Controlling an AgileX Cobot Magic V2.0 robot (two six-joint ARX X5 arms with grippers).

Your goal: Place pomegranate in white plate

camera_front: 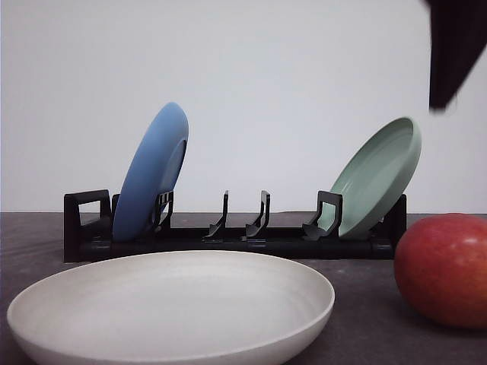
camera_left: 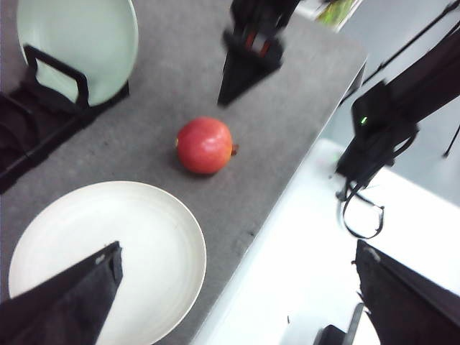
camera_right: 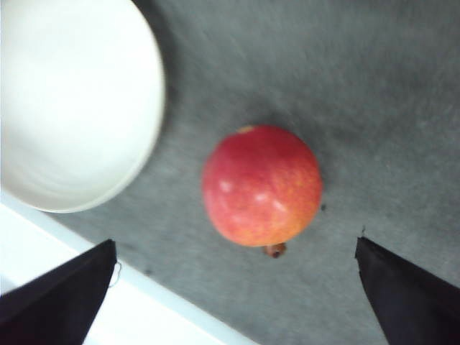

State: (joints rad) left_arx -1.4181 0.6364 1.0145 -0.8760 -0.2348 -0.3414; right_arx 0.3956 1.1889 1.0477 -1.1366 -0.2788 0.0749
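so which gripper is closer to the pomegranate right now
Right. The right gripper hangs above the table just beyond the pomegranate, its jaws open toward the fruit. The left gripper sits farther back, over the white plate and the table's edge.

We hold both grippers aloft with jaws spread wide and empty. The right gripper shows two dark fingertips far apart; the left gripper likewise, its fingers well separated.
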